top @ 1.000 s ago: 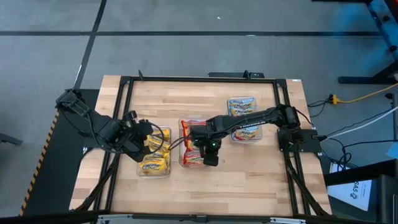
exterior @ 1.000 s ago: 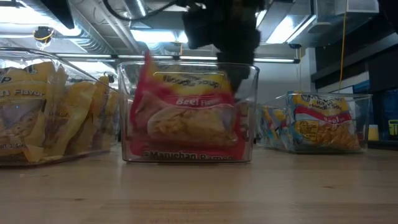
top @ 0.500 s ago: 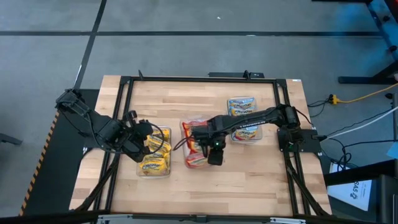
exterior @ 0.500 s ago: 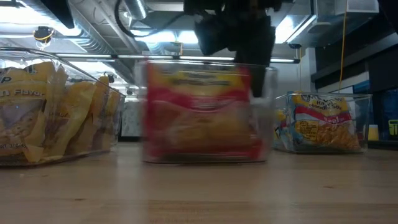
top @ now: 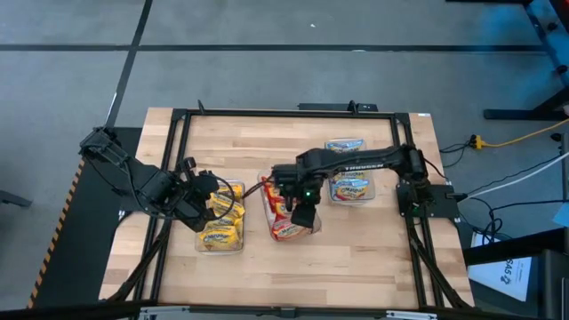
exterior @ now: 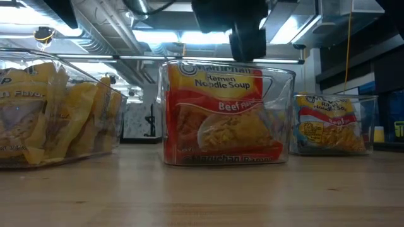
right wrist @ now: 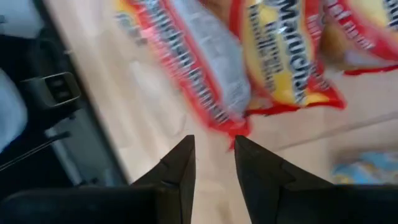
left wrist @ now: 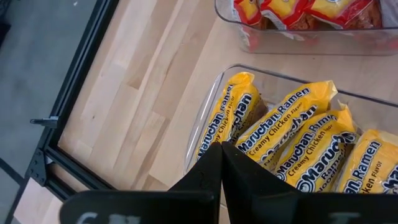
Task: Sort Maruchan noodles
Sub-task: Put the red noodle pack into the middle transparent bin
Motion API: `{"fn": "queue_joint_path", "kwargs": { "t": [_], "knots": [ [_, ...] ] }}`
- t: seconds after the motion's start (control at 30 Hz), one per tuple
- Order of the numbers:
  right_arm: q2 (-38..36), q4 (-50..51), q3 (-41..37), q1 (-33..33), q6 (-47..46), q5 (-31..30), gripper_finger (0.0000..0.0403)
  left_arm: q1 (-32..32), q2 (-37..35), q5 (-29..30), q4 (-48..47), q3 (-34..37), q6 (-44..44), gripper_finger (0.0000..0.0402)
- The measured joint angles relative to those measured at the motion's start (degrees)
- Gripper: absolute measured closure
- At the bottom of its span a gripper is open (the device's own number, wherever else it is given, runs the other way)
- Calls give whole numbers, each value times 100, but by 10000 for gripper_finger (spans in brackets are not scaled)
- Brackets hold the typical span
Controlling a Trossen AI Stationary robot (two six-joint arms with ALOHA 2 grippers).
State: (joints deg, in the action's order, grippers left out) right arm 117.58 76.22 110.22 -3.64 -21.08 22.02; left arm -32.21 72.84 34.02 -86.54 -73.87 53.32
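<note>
Three clear trays hold the Maruchan packets. The left tray [top: 222,222] holds yellow ones [left wrist: 292,124]. The middle tray [top: 283,216] [exterior: 227,113] holds red-orange ones standing on edge [right wrist: 273,56]. The right tray [top: 348,182] [exterior: 331,123] holds blue-edged ones. My right gripper [top: 302,213] [right wrist: 213,146] is open by a narrow gap above the middle tray's right part [exterior: 246,50]. My left gripper [top: 206,201] [left wrist: 221,149] is shut and hovers over the yellow packets. My right gripper ends near the top rim [exterior: 252,65] of the middle tray, coming from above. Whether its fingers [right wrist: 180,162] touch the rim or the packets I cannot tell.
The trays stand in a row across the wooden table [top: 356,258], with bare wood toward the near and far edges. A black frame [top: 178,178] runs around the tabletop. Cables lie beside the right arm's base [top: 427,197].
The middle tray has slid toward the table's right and turned a little. The red-orange packet at its near wall, tilted a second ago, now stands upright. My right gripper has moved with it toward the right and then risen.
</note>
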Motion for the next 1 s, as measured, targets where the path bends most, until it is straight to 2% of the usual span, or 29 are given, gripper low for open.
{"fn": "queue_joint_path", "kwargs": {
  "t": [0.1, 0.27, 0.37, 0.53, 1.0],
  "knots": [
    [1, 154, 305, -13, 42, 106, 292, 0, 0, 4, 0, 0, 6, 399],
    [2, -654, 407, -48, 75, -72, 292, 0, 0, 54, 1, 0, 6, 399],
    [2, -1070, 279, -50, 76, -135, 292, 0, 0, 59, 2, 0, 6, 399],
    [6, -1182, 54, -50, 78, -411, 292, 0, 0, 61, 0, 0, 6, 399],
    [4, -1913, -770, -444, -150, -367, 292, 0, 0, 92, -1, 2, 4, 399]
  ]
}}
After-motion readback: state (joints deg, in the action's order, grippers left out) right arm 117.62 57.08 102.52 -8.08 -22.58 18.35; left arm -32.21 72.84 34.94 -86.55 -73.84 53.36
